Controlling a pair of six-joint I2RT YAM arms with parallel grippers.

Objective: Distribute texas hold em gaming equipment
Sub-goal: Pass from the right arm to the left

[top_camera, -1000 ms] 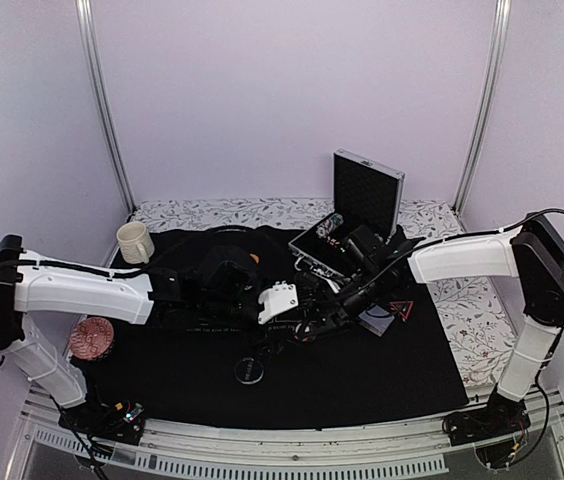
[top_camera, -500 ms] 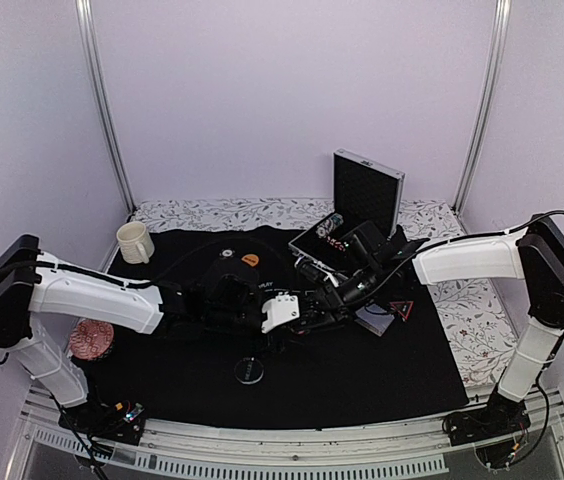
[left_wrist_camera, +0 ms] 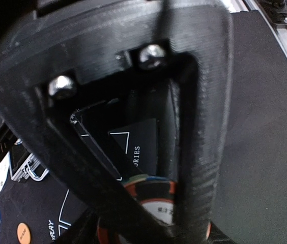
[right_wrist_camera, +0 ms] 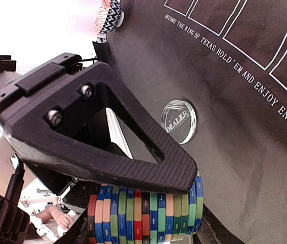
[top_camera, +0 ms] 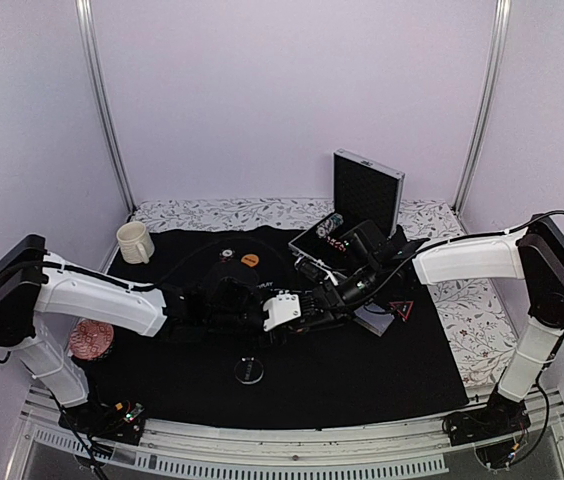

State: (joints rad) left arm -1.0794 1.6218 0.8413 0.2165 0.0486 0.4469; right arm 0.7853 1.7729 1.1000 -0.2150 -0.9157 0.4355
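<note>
A cream mug [top_camera: 134, 242] stands just beside the far left corner of a black mat [top_camera: 362, 380]. A silver case [top_camera: 368, 190], lid upright, sits far right. Floral-patterned tabletop [top_camera: 467, 310] surrounds the mat.

Blue, green, red, orange stripes on chip stack [right_wrist_camera: 143, 216]; black mat [right_wrist_camera: 245, 142], white lettering; cream mug [top_camera: 134, 241].

Locate the clear round DEALER disc [top_camera: 249, 371] lying flat toward the near edge, left of centre. The orange disc [top_camera: 251, 260] lies flat toward the far edge. Right of centre, the red-edged black triangle marker [top_camera: 402, 308] lies flat just beside the grey-blue card stack [top_camera: 375, 320]. The row of striped chips [right_wrist_camera: 143, 213], packed face to face with blue, green, red and orange edges, is held clear of the tabletop near centre.
</note>
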